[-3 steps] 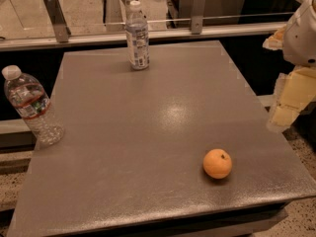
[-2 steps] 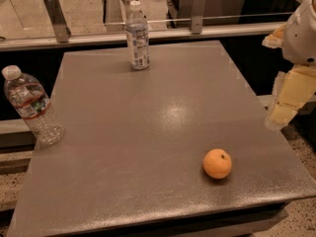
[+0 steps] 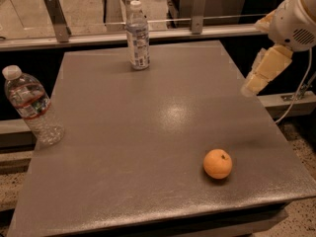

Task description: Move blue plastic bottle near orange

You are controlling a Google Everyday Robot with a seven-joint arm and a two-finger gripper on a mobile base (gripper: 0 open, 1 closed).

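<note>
We are at the reach. The gripper (image 3: 261,73) hangs beyond the right edge of the tabletop (image 3: 148,132), well apart from the blue plastic bottle (image 3: 138,36), and it is wide open. We judge it best to come in level and clamp around the label band, since so tall a bottle could tip. It stands upright at the far edge: slim, pale bluish, white-capped, with a printed label. The orange (image 3: 217,163) sits near the front right, well apart from it.
</note>
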